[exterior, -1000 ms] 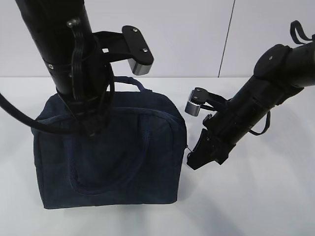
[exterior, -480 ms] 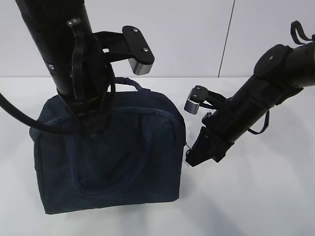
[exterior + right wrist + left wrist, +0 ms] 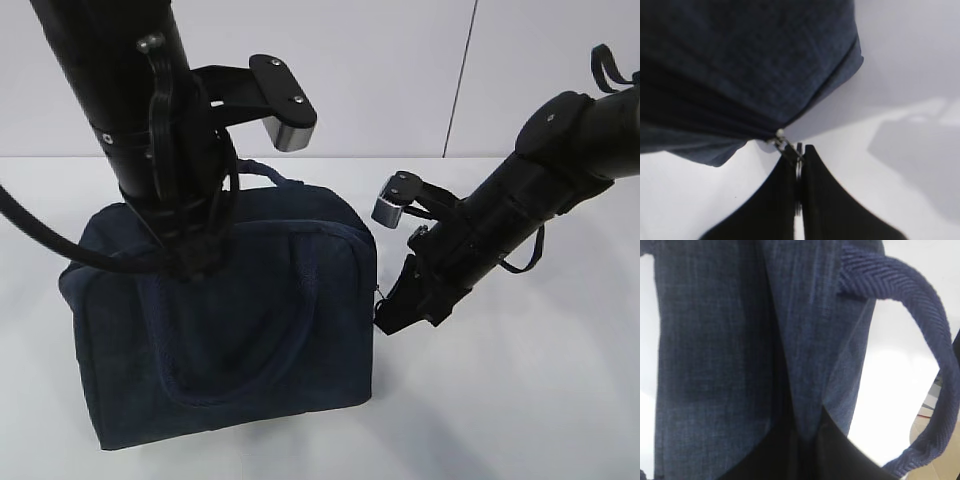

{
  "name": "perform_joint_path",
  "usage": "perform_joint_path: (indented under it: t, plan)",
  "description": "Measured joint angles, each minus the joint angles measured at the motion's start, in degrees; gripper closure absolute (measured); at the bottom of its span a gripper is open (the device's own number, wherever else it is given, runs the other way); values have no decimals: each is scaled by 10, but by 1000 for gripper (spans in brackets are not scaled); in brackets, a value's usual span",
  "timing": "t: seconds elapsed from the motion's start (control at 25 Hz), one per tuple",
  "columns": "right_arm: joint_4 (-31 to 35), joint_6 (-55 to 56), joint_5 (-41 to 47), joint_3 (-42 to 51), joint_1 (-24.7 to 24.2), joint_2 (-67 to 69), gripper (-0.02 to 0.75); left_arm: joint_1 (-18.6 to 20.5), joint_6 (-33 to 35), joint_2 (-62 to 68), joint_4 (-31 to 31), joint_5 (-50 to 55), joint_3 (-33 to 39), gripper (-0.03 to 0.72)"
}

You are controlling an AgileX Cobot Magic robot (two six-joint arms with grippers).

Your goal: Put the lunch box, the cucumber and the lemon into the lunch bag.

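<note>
You see the lunch bag (image 3: pixel 230 320) now tilted, its lower edge slanting. The right gripper (image 3: pixel 385 318) has shifted slightly toward 9 o'clock.

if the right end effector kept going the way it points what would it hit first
Probably the lunch bag: the right end effector, shut on the zipper pull, points at the bag's corner, right ahead.

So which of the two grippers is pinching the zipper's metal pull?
The right gripper, at the lunch bag's right end: its shut jaws clamp the metal pull. The left gripper is pinching the bag's fabric on top instead.
</note>
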Motion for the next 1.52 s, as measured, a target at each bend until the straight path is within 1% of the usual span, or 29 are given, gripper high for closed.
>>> perform_joint_path:
  t: [0.12,0.2,0.32,0.48,0.56,0.72,0.88,1.0,1.08,1.2,1.28,1.36,1.52]
  plan:
    - [0,10,0,0,0,0,743,0,-1,0,-1,0,0,687]
    - [-4,15,-2,0,0,0,718,0,-2,0,-1,0,0,687]
    - [-9,26,-4,0,0,1,640,0,-3,0,-1,0,0,683]
    - [-19,53,-9,0,0,1,495,0,-5,0,-1,0,0,678]
    - [-25,73,-9,0,0,1,441,0,-7,0,-5,0,0,675]
    - [-49,115,-9,0,0,1,409,0,-7,0,-10,0,0,664]
    - [-123,184,-9,0,0,-3,402,0,-13,0,-14,0,-2,634]
    - [-175,231,2,-13,0,-5,402,0,-18,0,-19,0,-3,573]
    - [-206,267,17,-28,0,-5,402,0,-21,0,-27,0,-3,512]
    - [-244,322,46,-61,0,-5,402,0,-32,0,-35,0,-3,399]
    - [-261,355,76,-89,0,-5,403,0,-42,0,-36,0,-3,342]
    - [-275,409,113,-116,0,-5,403,0,-57,0,-37,0,-3,300]
    - [-296,515,138,-171,0,-5,403,0,-84,-8,-37,0,-3,223]
